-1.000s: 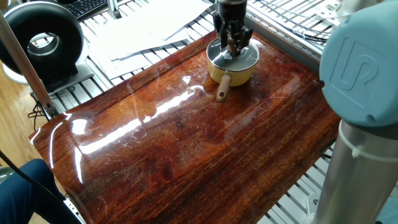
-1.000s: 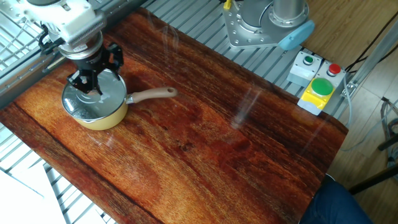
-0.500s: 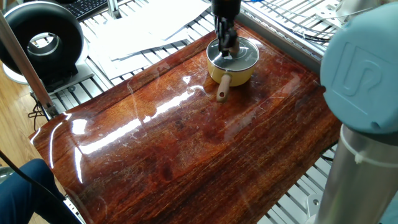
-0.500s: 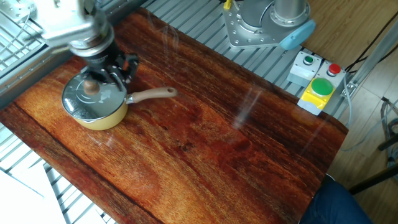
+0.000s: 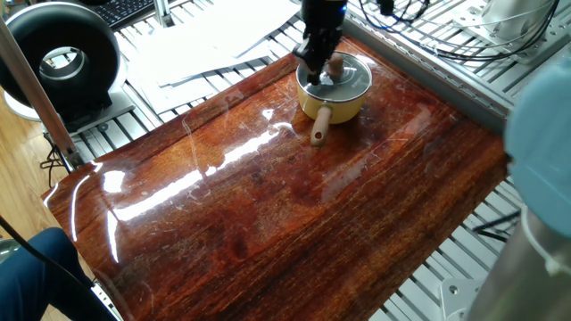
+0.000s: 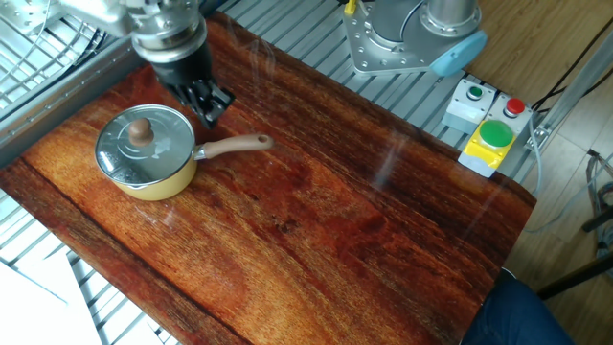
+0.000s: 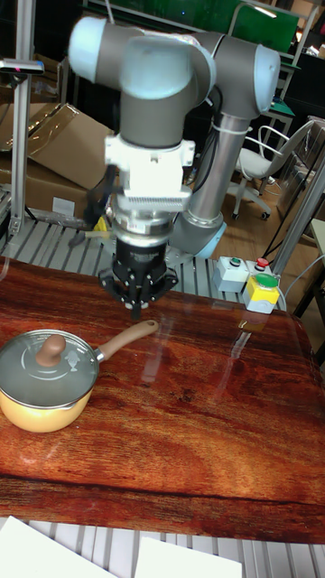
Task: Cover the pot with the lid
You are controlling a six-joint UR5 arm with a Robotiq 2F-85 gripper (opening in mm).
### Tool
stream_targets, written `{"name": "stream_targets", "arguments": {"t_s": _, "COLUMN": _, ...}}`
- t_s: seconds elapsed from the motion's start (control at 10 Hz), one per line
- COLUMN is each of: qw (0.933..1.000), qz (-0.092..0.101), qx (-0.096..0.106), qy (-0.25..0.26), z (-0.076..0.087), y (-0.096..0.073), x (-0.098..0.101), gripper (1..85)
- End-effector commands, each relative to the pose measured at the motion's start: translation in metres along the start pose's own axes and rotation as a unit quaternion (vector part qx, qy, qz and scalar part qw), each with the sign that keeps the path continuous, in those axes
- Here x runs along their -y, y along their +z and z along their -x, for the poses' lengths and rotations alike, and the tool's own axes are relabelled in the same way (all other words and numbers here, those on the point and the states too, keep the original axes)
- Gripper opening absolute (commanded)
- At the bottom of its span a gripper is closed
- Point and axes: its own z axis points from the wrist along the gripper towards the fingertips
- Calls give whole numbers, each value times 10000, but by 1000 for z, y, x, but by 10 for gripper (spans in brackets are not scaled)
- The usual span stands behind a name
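The yellow pot (image 6: 158,177) stands near the far corner of the wooden board (image 6: 316,220), its wooden handle (image 6: 235,146) pointing toward the middle. The glass lid (image 6: 153,149) lies flat on the pot's rim, brown knob (image 6: 141,129) upright. The pot (image 5: 337,100) and lid (image 5: 348,78) also show in one fixed view, and the pot (image 7: 41,411) and lid (image 7: 36,366) at the lower left of the tall view. My gripper (image 6: 211,103) hangs above the board just beside the pot, over the handle's root, closed and holding nothing. It appears as gripper (image 5: 310,73) and gripper (image 7: 137,309) too.
A yellow box with green and red buttons (image 6: 490,132) sits beyond the board's edge near the robot base (image 6: 402,43). A black round device (image 5: 62,53) and white papers (image 5: 205,45) lie off the board's other side. Slatted metal table (image 6: 57,67) surrounds the board.
My gripper let go of the lid's knob, rose, and swung off the pot toward the handle side. The lid stays on the pot.
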Motion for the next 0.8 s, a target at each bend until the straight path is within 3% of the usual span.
{"name": "stream_targets", "arguments": {"t_s": 0.0, "qw": 9970, "qz": -291, "qx": 127, "qy": 707, "z": -6, "y": -4, "x": 18, "gripper": 13}}
{"name": "stream_targets", "arguments": {"t_s": 0.3, "qw": 9973, "qz": -5, "qx": 178, "qy": 715, "z": -3, "y": 4, "x": 16, "gripper": 13}}
{"name": "stream_targets", "arguments": {"t_s": 0.7, "qw": 9978, "qz": 116, "qx": 173, "qy": 637, "z": 3, "y": 9, "x": 7, "gripper": 13}}
